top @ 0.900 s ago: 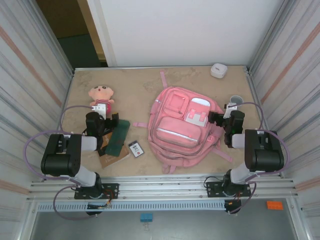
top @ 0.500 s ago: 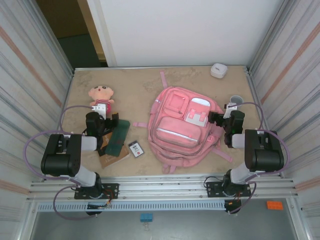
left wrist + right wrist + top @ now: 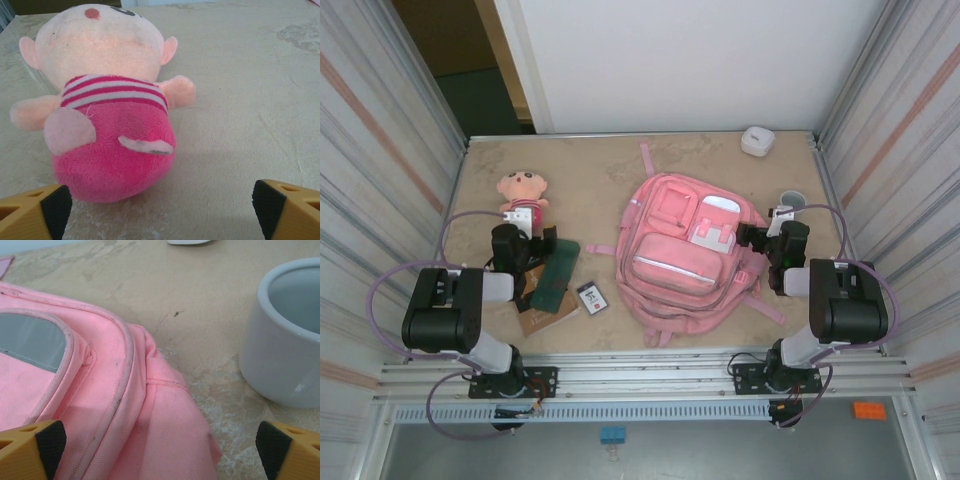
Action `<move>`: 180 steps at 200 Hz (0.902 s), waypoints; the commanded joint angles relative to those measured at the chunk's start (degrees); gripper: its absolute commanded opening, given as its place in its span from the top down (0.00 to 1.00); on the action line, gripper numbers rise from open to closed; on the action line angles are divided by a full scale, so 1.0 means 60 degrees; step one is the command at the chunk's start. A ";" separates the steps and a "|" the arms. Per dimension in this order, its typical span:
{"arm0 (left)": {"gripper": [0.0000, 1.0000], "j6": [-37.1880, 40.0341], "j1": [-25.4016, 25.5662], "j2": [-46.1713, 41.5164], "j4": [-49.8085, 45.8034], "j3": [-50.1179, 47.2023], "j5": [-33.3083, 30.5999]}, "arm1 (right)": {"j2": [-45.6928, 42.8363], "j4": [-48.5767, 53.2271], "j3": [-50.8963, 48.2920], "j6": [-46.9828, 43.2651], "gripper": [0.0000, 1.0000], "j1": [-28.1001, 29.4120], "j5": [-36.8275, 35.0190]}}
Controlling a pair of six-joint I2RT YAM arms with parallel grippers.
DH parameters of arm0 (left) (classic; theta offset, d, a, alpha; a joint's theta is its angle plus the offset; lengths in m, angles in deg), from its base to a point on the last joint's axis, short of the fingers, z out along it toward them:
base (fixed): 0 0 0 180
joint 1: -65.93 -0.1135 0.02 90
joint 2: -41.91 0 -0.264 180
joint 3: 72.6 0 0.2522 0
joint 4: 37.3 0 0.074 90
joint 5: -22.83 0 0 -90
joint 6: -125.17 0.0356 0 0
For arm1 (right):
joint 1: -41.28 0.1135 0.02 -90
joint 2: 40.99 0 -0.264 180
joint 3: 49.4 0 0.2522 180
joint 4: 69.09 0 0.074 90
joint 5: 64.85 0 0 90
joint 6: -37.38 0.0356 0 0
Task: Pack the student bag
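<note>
The student bag (image 3: 685,255) lies flat on the table (image 3: 590,180), apparently zipped. Left of it, the left tool (image 3: 160,207) gapes wide before the plush doll (image 3: 112,125). The right tool (image 3: 155,445), equally spread, sits at the bag's right edge. Straddle the doll's torso squarely before closing.

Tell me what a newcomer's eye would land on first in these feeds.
The student bag, big and pink, lies flat right of centre on the table. Next comes the plush doll in pink, lying at the left rear just ahead of the left end effector, whose fingers stand wide apart. A white cup stands by the bag's far right corner, not touching it.
</note>
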 commanded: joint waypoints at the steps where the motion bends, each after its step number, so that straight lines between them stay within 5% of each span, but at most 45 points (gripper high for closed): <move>1: 0.07 0.0135 0.0136 -0.0418 -0.0306 0.0286 -0.0389 | -0.0387 0.0465 0.0376 -0.0046 0.01 0.0045 -0.0337; 22: 0.10 0.0268 0.0660 -0.1762 -0.3335 0.1298 -0.0940 | -0.1986 0.2933 0.1021 0.0102 0.01 0.0040 -0.0034; 47: 0.15 -0.0058 0.1435 -0.2842 -0.5963 0.2592 -0.0874 | -0.4013 0.7373 0.2544 0.2037 0.01 -0.0347 0.0017; 81: 0.30 -0.1321 0.2922 -0.2650 -0.7989 0.4322 0.0432 | -0.4835 1.2041 0.4149 0.3257 0.01 -0.0924 0.0758; 107: 0.42 -0.1664 0.4397 -0.1520 -0.8313 0.5085 0.0978 | -0.5222 1.2934 0.3342 0.4214 0.00 -0.0910 0.1576; 180: 0.62 -0.2488 0.5975 0.2427 -0.8483 0.6488 0.2099 | -0.4807 1.1133 0.1530 0.4828 0.39 -0.0410 0.1638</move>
